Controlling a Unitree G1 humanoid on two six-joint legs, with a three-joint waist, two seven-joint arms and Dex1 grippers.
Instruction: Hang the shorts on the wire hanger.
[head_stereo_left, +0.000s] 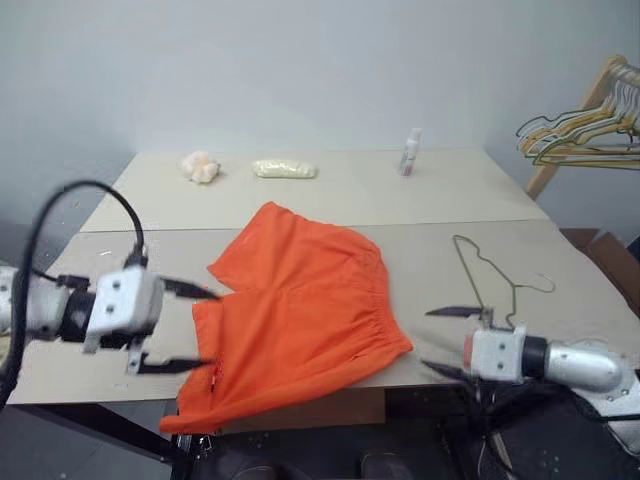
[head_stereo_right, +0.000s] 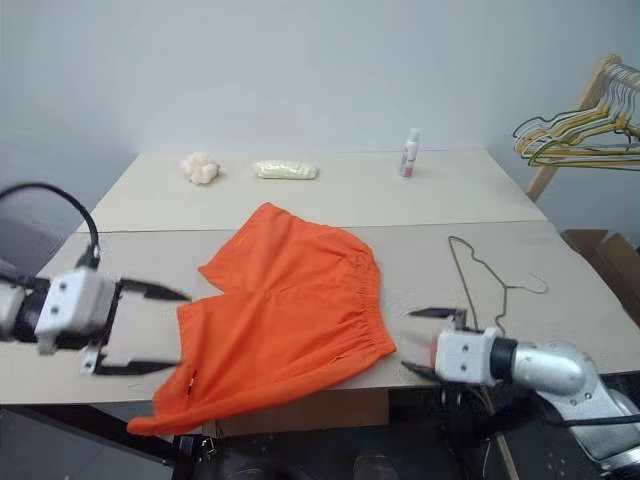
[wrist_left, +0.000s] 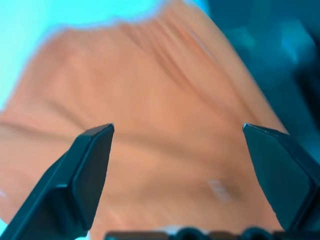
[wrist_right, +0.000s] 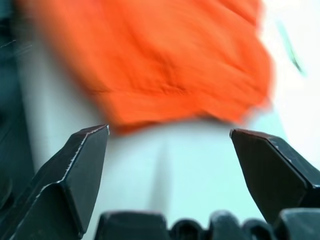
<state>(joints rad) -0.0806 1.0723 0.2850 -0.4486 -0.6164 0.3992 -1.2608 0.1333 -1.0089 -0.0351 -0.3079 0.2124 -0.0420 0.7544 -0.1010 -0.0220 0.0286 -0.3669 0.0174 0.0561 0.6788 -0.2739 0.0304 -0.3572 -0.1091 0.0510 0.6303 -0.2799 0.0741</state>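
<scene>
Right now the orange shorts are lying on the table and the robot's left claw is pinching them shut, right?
Not quite. The shorts are lying on the table, but the left claw is open, not pinching them. The left eye view shows its two black fingers spread apart beside the shorts' edge, and the left wrist view shows a wide gap between them.

The shorts lie on the table, the wire hanger well to their right.
</scene>
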